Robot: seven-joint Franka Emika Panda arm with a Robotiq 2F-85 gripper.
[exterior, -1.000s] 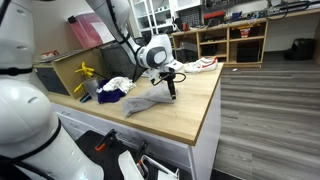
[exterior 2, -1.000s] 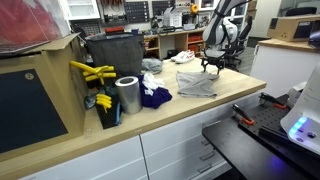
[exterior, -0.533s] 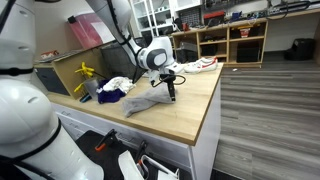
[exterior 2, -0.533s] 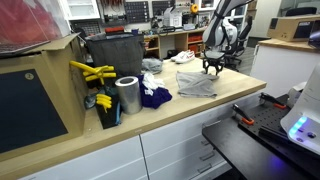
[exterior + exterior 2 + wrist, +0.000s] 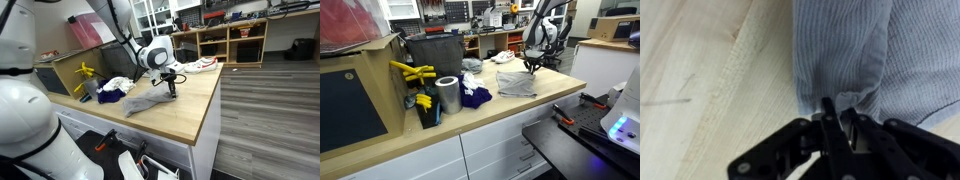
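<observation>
In the wrist view, bare wooden table (image 5: 700, 70) fills the left. To its right lies a ribbed grey cloth (image 5: 865, 50), its near edge puckered into a small fold. The jaws stand narrow, pinching that fold. In an exterior view the grey cloth (image 5: 516, 83) lies rumpled on the table, right of a dark blue cloth (image 5: 475, 97).

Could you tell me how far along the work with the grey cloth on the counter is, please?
Done: the gripper is down at the edge of the grey cloth. In hand: its fingertips pinch a bunched fold there, seen in the wrist view. Left: the cloth lies spread on the wooden counter in both exterior views, not yet lifted.
</observation>
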